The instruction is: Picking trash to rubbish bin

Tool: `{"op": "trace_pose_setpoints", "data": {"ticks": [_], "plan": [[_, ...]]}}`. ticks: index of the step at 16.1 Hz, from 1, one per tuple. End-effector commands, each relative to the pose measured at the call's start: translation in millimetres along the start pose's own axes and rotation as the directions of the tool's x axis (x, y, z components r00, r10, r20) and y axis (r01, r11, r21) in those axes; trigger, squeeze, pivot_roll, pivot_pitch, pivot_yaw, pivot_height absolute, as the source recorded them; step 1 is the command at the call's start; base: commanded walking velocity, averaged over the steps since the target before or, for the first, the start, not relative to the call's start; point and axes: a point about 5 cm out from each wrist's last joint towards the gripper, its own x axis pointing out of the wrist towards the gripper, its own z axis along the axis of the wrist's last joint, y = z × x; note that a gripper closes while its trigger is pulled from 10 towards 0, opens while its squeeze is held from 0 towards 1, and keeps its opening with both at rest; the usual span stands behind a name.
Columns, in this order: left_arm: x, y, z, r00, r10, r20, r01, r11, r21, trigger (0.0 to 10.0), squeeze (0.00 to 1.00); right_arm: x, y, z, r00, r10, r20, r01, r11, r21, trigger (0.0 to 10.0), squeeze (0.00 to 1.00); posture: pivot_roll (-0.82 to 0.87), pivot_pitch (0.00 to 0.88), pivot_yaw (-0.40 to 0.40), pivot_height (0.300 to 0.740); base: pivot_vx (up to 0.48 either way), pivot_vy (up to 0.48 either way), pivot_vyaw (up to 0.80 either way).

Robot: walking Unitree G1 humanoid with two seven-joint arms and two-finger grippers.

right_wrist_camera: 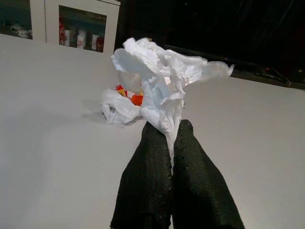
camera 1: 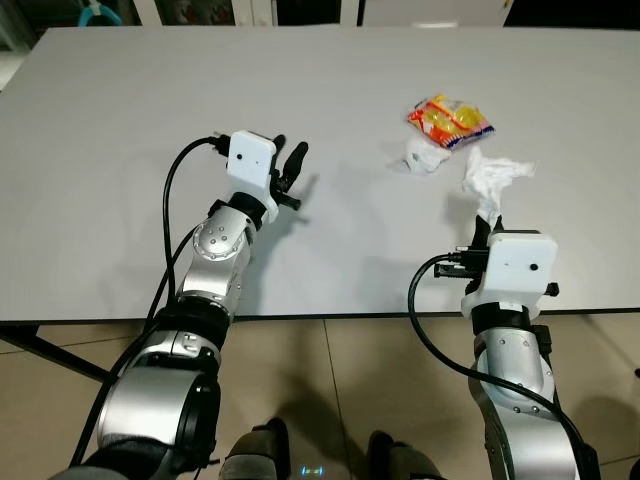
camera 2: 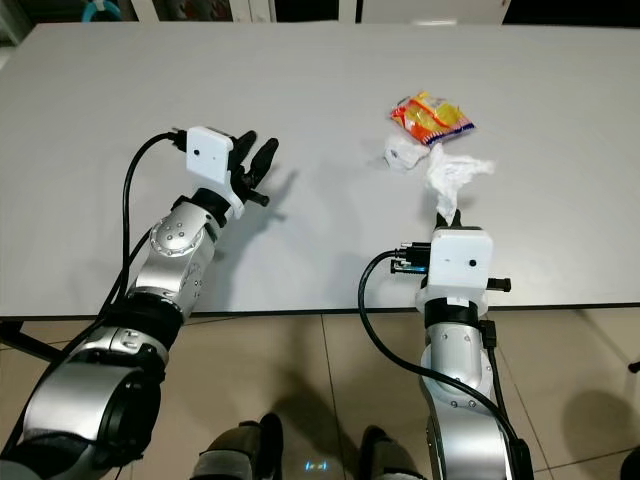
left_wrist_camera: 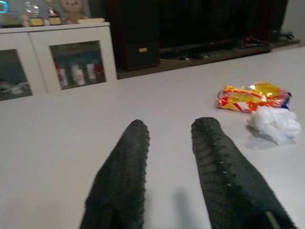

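Note:
My right gripper [right_wrist_camera: 166, 130] is shut on a crumpled white tissue [right_wrist_camera: 159, 81], holding it by its lower end well above the grey table [camera 1: 150, 110] near the front edge; the tissue [camera 1: 493, 176] rises beyond the fingers. Farther back lie a small white crumpled wad [camera 1: 424, 157] and an orange and yellow snack wrapper [camera 1: 450, 119], touching each other. My left gripper [camera 1: 290, 165] hovers over the table's left middle, open, with nothing between its fingers [left_wrist_camera: 128, 162]. From its wrist view the wrapper [left_wrist_camera: 250, 96] and wad [left_wrist_camera: 274, 123] lie ahead to one side.
The table's front edge [camera 1: 330, 318] runs just before both arms, with tiled floor below. A white cabinet with glass doors [left_wrist_camera: 57, 57] and dark furniture [left_wrist_camera: 190, 24] stand beyond the table's far side.

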Motion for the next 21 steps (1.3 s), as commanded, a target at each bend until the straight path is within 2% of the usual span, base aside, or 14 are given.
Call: {"op": "trace_pose_setpoints", "data": {"ticks": [1,5,7,10,14,15,16,19,21], "plan": [[-1.1,-2.9,-2,1.0,0.009,-0.014,-0.009,1.0,-0.003,10.0,1.0,-1.1,-2.6,-2,1.0,0.0,0.0,0.0,1.0,0.005,10.0,0.0,0.11,0.157,0.003,0.74,0.0,0.0,0.0],[-9.0,-18.5,-10,1.0,0.009,-0.026,-0.01,0.999,-0.032,10.0,1.0,-2.1,-5.1,-5,1.0,-0.006,-0.005,0.006,1.0,0.001,10.0,0.0,0.1,0.146,-0.006,0.74,0.0,0.0,0.0],[-13.1,-37.4,-14,1.0,-0.01,-0.022,0.009,0.999,-0.049,10.0,1.0,1.0,-5.9,-5,1.0,-0.01,0.0,0.01,1.0,-0.002,10.0,0.0,0.1,0.132,-0.007,0.74,0.0,0.0,0.0],[-11.4,-46.0,-13,1.0,-0.002,-0.03,0.0,0.997,-0.079,10.0,1.0,1.7,-7.7,-5,1.0,-0.017,0.003,0.017,1.0,-0.004,10.0,0.0,0.09,0.119,-0.006,0.74,0.0,0.0,0.0],[-8.9,-48.8,-12,0.999,-0.002,-0.047,0.0,0.999,-0.054,10.0,1.0,0.6,-9.6,-6,0.999,-0.033,0.004,0.033,0.999,0.004,10.0,0.0,0.08,0.113,0.002,0.74,0.0,0.0,0.0],[-7.8,-52.0,-12,0.998,-0.028,-0.055,0.024,0.997,-0.074,10.0,0.92,0.3,-9.5,-6,0.999,-0.036,0.002,0.036,0.999,0.001,10.0,0.0,0.08,0.113,0.004,0.74,0.0,0.0,0.0],[-6.7,-54.2,-11,0.998,-0.038,-0.058,0.033,0.995,-0.092,10.0,0.0,0.1,-9.8,-8,0.999,-0.044,-0.009,0.044,0.999,0.006,10.0,0.0,0.08,0.111,0.01,0.74,0.0,0.0,0.0],[-5.1,-59.5,-10,0.997,-0.058,-0.06,0.05,0.991,-0.121,10.0,0.0,0.1,-11.7,-10,0.998,-0.056,-0.017,0.056,0.998,0.008,10.0,0.0,0.08,0.11,0.014,0.74,0.0,0.0,-0.64],[-4.6,-61.2,-11,0.996,-0.063,-0.067,0.056,0.993,-0.105,10.0,0.0,-0.4,-11.9,-10,0.998,-0.056,-0.013,0.056,0.998,0.005,10.0,0.0,0.07,0.105,0.018,0.74,0.0,0.0,-0.6]]}}
